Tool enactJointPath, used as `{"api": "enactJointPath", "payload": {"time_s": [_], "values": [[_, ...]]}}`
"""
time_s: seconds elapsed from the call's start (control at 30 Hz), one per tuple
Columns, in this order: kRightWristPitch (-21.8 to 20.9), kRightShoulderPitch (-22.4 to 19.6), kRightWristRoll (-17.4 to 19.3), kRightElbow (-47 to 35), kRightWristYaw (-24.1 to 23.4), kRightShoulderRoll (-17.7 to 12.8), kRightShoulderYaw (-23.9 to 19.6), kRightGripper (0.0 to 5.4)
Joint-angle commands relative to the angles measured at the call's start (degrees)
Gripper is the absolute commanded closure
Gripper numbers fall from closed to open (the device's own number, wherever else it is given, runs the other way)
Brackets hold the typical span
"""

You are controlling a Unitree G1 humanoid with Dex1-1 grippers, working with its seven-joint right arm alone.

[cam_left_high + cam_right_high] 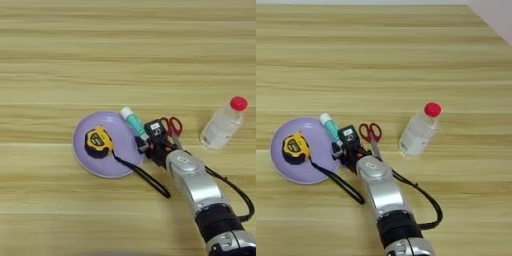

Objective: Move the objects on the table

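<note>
Black fingers (148, 141) just below centre of the frame, at the lower end of the glue stick (133, 121) over the right rim of the purple plate (82, 155), clamped on the stick. White glue stick with teal label slanted, white cap toward the upper left, held just over the plate's upper right edge. Silver forearm (196, 185) running from the fingers down to the lower right, a black cable (235, 192) looping beside it. Yellow and black tape measure (97, 141) on the plate, left of the fingers, its black strap (145, 177) trailing off the plate toward lower centre. Red-handled scissors (173, 127) just right of the fingers, blades partly hidden behind the gripper. Clear plastic bottle (223, 125) with red cap standing upright at the right of the frame, well apart from the plate. Light-brown wooden surface (100, 50) under everything. Right eye view only: the surface's far right corner and a pale strip (496, 17) beyond it at upper right. Left eye view only: bare wood left of the plate, which sits near the left edge in the other view.
</note>
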Motion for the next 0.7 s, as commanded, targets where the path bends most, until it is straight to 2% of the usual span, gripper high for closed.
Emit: {"api": "enactJointPath", "payload": {"time_s": [0.03,0.7], "values": [[-2.21,-4.71,0.65,-2.33,-1.7,-1.58,-2.4,3.74],[0.4,-4.35,-1.54,-1.96,-6.35,-3.94,-4.52,3.74]]}}
